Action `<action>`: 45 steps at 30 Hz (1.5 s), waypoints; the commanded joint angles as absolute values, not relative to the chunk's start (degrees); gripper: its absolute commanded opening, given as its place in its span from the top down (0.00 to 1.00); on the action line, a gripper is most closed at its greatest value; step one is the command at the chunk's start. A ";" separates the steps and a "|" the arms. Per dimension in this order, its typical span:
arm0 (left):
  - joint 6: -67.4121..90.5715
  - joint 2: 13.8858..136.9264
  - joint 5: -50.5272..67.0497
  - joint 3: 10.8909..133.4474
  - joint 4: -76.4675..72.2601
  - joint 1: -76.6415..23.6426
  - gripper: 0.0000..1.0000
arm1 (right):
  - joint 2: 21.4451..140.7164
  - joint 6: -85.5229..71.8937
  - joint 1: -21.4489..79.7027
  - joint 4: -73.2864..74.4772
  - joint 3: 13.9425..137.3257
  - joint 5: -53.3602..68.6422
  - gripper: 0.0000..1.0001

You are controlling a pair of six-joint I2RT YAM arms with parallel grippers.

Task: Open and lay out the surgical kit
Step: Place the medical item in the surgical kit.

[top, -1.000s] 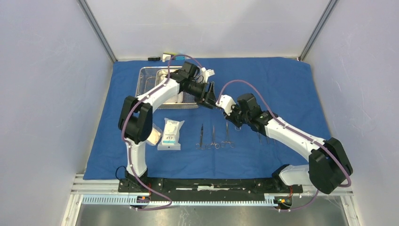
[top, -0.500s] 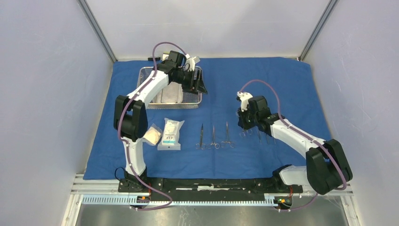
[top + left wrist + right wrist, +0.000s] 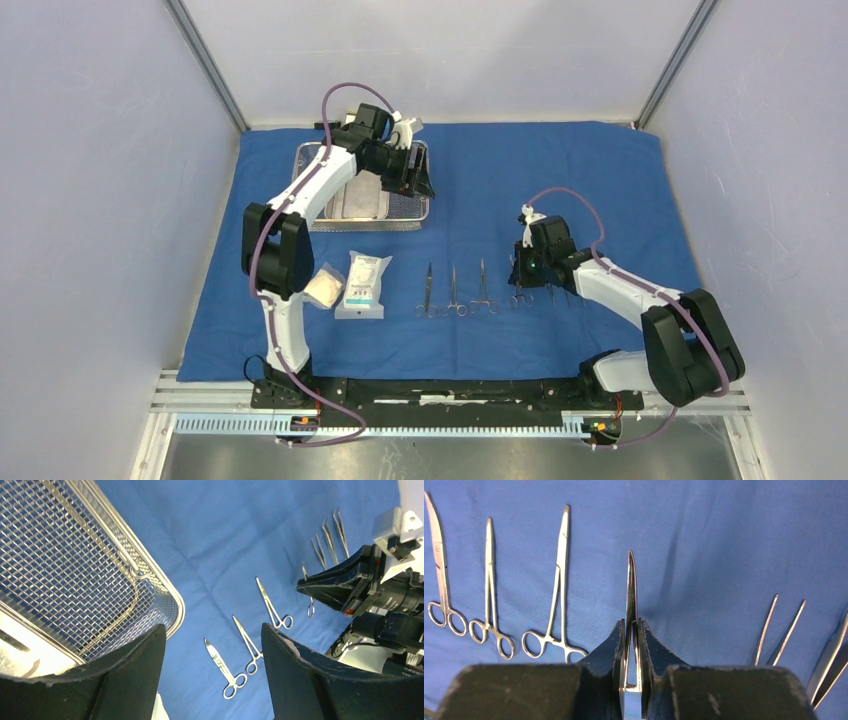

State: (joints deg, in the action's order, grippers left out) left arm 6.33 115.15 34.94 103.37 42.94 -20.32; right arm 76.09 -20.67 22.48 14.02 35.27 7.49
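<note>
- The blue cloth wrap lies open and flat, so I judge the unwrapping done and the laying out well along.
- Wire-mesh basket: toward the cloth's far left corner, with the smaller steel pan sitting inside it. Whether the pan holds anything more I cannot tell.
- Left gripper: above the basket's right end, jaws spread, holding nothing.
- Packets: a white/green packet and a paler packet just beside it lie near the cloth's near left edge. I cannot make out a third.
- Three ring-handled instruments lie in a row, apart from each other, near the middle of the near edge.
- Right gripper: clamped on a slim pointed instrument, low over the cloth just right of that row. Placing it looks like the step in hand.
- Three tweezers lie further right.
</note>
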 commanded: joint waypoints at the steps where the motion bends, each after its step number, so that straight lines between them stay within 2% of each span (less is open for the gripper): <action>1: 3.19 112.79 33.14 101.50 42.71 -20.12 0.24 | 77.72 -25.76 22.02 12.27 34.34 7.45 1.00; 24: 3.16 111.86 32.58 100.75 42.53 -20.37 0.23 | 79.73 -26.98 21.97 11.76 33.60 6.90 1.00; 45: 2.55 110.61 31.47 99.36 42.10 -21.00 0.21 | 78.70 -26.09 22.47 11.88 33.49 6.83 0.75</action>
State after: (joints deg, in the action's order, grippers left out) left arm 6.26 113.93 31.68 99.57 43.18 -20.75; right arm 78.81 -26.13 22.11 12.99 34.57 7.44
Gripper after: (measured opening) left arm 0.781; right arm 0.225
